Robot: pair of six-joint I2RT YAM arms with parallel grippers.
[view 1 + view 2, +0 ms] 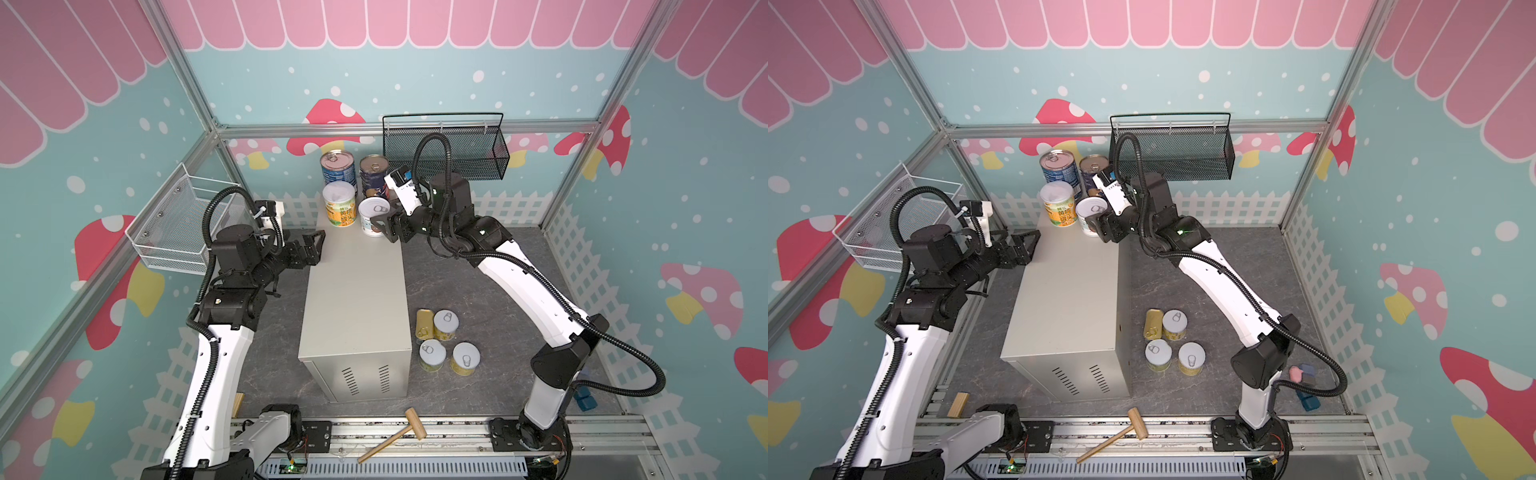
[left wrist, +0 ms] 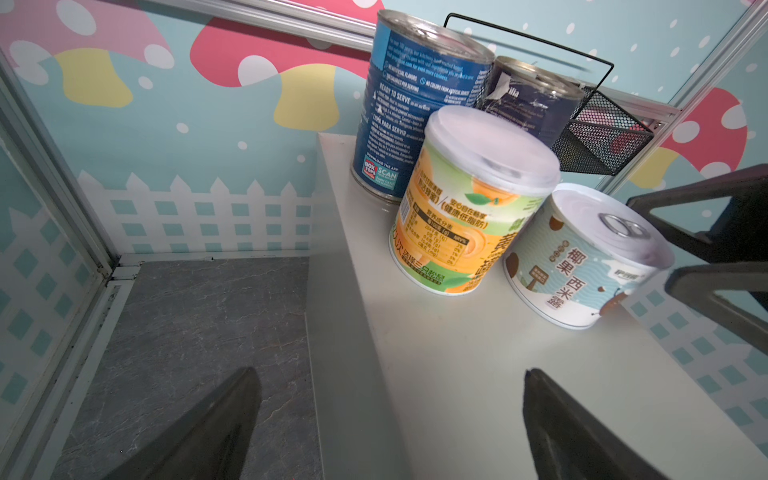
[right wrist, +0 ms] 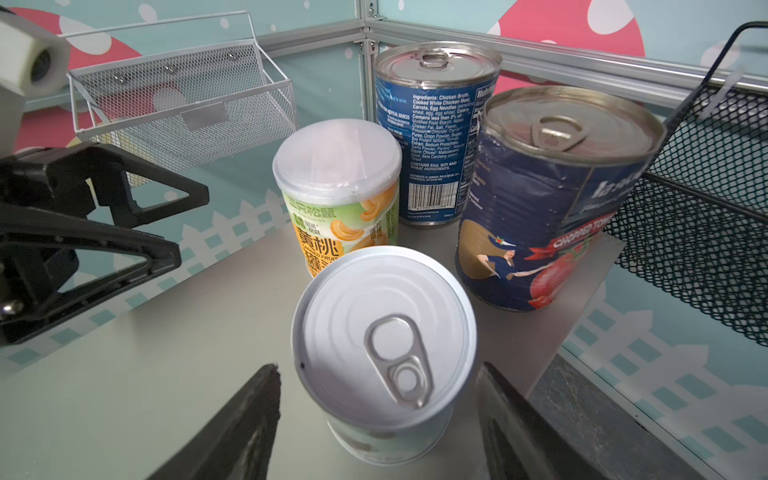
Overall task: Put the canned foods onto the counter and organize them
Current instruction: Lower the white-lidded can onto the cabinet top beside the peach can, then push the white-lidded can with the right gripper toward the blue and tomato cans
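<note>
Four cans (image 1: 340,203) stand on the counter (image 1: 357,291); four tins (image 1: 446,322) wait on the floor (image 1: 457,282). My right gripper (image 3: 376,368) straddles the white-lidded can (image 3: 382,332), and I cannot tell whether it grips. My left gripper (image 2: 390,370) gapes empty.

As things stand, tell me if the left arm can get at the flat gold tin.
Probably not: the counter stands between the left claw and the gold tin, which lies on the floor beyond it.

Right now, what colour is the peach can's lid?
The lid is translucent white; right wrist view shows it best.

Mallet (image 1: 415,423), black basket (image 1: 446,153), white basket (image 1: 174,232)
</note>
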